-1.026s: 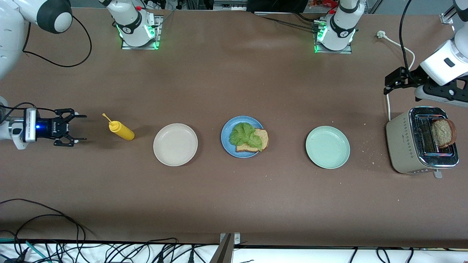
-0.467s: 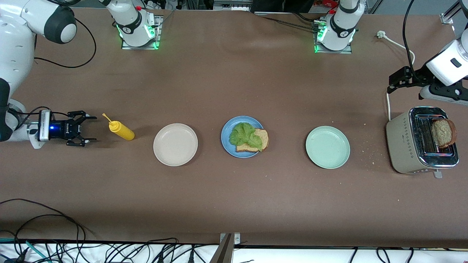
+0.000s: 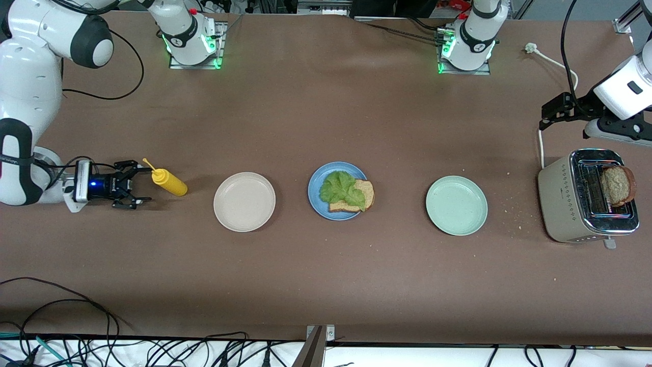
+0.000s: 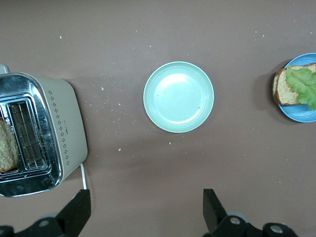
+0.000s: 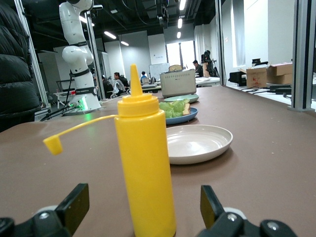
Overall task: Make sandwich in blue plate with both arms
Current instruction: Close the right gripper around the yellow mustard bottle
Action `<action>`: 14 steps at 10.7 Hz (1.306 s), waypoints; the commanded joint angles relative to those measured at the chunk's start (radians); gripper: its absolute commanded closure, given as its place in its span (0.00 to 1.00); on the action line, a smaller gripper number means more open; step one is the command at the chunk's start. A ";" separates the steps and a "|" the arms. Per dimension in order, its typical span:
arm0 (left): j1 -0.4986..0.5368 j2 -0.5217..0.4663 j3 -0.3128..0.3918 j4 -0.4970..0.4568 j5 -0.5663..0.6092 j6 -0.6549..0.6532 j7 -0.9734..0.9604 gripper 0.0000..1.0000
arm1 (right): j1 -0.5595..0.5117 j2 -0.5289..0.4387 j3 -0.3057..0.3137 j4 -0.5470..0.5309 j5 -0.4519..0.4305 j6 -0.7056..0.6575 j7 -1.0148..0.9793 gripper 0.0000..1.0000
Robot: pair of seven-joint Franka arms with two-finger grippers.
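Blue plate (image 3: 336, 190) sits mid-table holding bread and lettuce (image 3: 344, 188), well ahead of the right gripper (image 3: 133, 191), top slice not on yet. We have that gripper low with jaws wide, yellow mustard bottle (image 3: 170, 183) just ahead between them. We should centre on the body, not the cap tether, then close. Left gripper (image 4: 145, 210) hangs open over bare table beside the toaster (image 3: 586, 196), waiting

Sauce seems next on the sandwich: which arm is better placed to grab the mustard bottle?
Right: the right gripper has open jaws level beside the mustard bottle; the left gripper waits by the toaster.
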 commanded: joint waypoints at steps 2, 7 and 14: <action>0.007 0.005 -0.002 0.023 -0.025 -0.020 0.014 0.00 | -0.005 0.015 0.062 0.014 0.023 0.032 0.008 0.00; 0.009 -0.002 -0.002 0.024 -0.024 -0.023 0.013 0.00 | 0.000 0.017 0.133 0.008 0.032 0.089 0.038 0.00; 0.015 -0.002 -0.002 0.031 -0.021 -0.023 0.017 0.00 | 0.014 0.015 0.170 0.019 0.033 0.133 0.087 1.00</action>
